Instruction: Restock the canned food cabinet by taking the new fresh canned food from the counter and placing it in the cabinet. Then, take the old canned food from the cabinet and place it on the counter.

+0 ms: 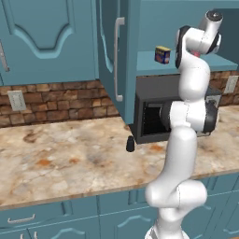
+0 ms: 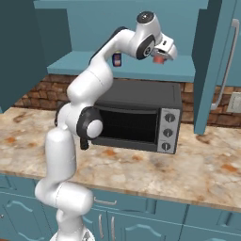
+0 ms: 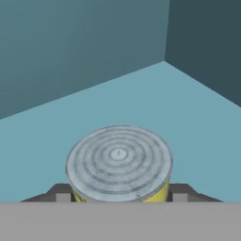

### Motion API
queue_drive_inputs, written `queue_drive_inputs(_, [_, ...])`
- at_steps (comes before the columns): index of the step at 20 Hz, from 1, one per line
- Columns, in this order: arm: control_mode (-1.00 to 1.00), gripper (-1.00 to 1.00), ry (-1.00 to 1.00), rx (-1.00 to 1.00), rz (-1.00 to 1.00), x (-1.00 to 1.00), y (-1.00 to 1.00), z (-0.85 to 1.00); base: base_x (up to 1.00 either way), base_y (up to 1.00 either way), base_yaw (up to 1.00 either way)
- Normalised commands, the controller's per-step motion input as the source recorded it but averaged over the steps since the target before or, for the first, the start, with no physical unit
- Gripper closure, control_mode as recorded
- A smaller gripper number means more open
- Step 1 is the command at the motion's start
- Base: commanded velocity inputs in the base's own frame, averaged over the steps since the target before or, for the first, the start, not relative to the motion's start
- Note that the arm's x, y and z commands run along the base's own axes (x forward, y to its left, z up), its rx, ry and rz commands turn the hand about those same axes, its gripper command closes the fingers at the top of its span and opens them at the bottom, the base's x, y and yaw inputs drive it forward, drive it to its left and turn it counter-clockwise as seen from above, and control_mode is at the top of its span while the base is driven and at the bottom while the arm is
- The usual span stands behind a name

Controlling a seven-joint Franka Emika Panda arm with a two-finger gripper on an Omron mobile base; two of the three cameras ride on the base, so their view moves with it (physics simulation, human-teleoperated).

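The cabinet stands open, and its teal shelf (image 1: 154, 66) (image 2: 141, 71) (image 3: 188, 108) carries both cans. The new fresh canned food (image 1: 162, 54) (image 2: 116, 59), dark blue with a yellow top, stands upright near the shelf's left part. Further right, my gripper (image 2: 162, 55) (image 3: 120, 196) reaches in over the shelf. The old canned food (image 2: 159, 60) (image 3: 118, 160) sits between its fingers. In the hand view its ringed grey top fills the lower middle, a dark fingertip (image 3: 60, 194) pressed to each side. The can rests on the shelf. The counter (image 1: 70, 158) (image 2: 197, 164) lies below.
A black toaster oven (image 1: 149, 114) (image 2: 136, 117) stands on the counter directly under the shelf. A small black shaker (image 1: 130, 144) sits at its left front corner. The cabinet doors (image 1: 112, 56) (image 2: 214, 61) with white bar handles hang open on both sides. The cabinet's back corner is close behind the can.
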Motion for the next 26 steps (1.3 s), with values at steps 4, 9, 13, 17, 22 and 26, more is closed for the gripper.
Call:
queue_drive_inputs(4, [-1.00, 1.00, -0.02, 0.00, 0.00, -0.32, 0.04, 0.00, 0.00, 0.00, 0.00])
queue_drive_inputs(9, [-1.00, 1.00, -0.15, -0.02, 0.05, -0.95, 0.49, 0.10, 0.00, 0.00, 0.00])
queue_drive_inputs(13, [-1.00, 1.00, -0.16, -0.06, 0.11, -1.00, 0.69, 0.08, 0.00, 0.00, 0.00])
queue_drive_inputs(17, [-1.00, 1.00, -0.11, -0.03, 0.14, -1.00, 0.68, 0.00, 0.00, 0.00, 0.00])
queue_drive_inputs(22, [-1.00, 1.00, -0.03, -0.01, 0.15, -1.00, 0.58, -0.40, 0.00, 0.00, 0.00])
queue_drive_inputs(26, [-1.00, 1.00, 0.00, -0.09, 0.20, -1.00, 0.71, -1.00, 0.00, 0.00, 0.00])
